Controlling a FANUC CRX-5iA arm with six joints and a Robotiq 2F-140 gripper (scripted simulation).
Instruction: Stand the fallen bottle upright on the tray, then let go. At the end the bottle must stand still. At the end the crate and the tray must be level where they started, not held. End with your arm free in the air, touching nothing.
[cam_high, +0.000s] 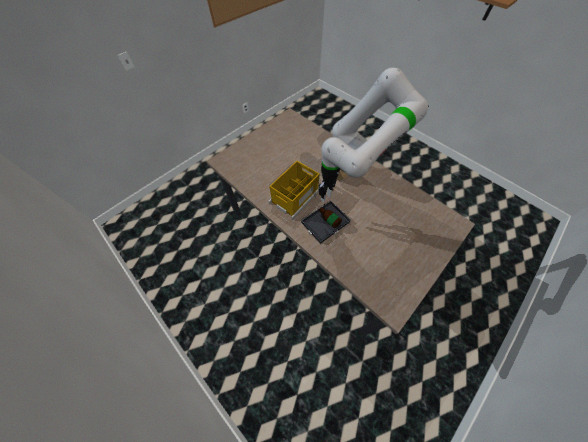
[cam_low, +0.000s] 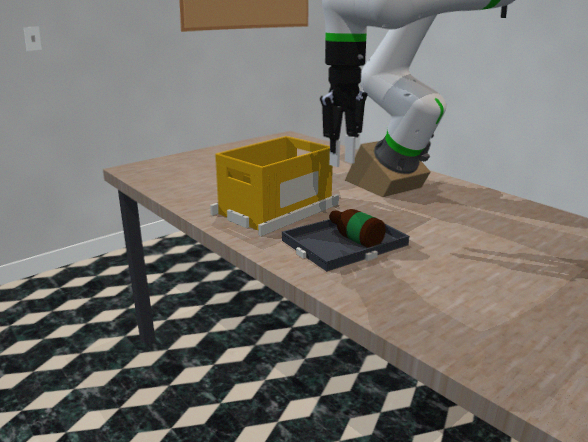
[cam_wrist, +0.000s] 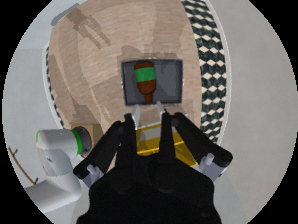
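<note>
- A yellow crate (cam_low: 272, 180) stands on a wooden table (cam_low: 450, 280), its open top showing inner dividers (cam_high: 295, 186) in the top view; nothing can be made out in its compartments.
- Small pale blocks (cam_low: 238, 218) sit against the foot of the crate along its near sides.
- Just beside the crate, toward the table's front edge, lies a shallow dark tray (cam_low: 325, 247) with two small pale tabs on its near rim.
- In the tray lies a brown bottle (cam_low: 357, 227) with a green band around its middle, resting on its side, neck pointing toward the crate and base toward the tray's far right corner.
- The bottle occupies the rear part of the tray; the front part of the tray floor is bare.
- The gripper (cam_low: 344, 152) hangs above the table, pointing straight down, behind the tray and next to the crate's right rear corner.
- Its fingers (cam_low: 334, 151) are drawn narrow, with a slim gap between the pale tips, and they hold nothing.
- The bottle lies below and in front of the gripper, apart from it, with no contact between them.
- In the wrist view the bottle (cam_wrist: 145, 82) and tray (cam_wrist: 174, 83) appear just beyond the fingertips, roughly centred between them.
- The white arm (cam_low: 400, 95), ringed with green bands, rises from a tan wedge-shaped base (cam_low: 365, 176) on the table behind the tray.
</note>
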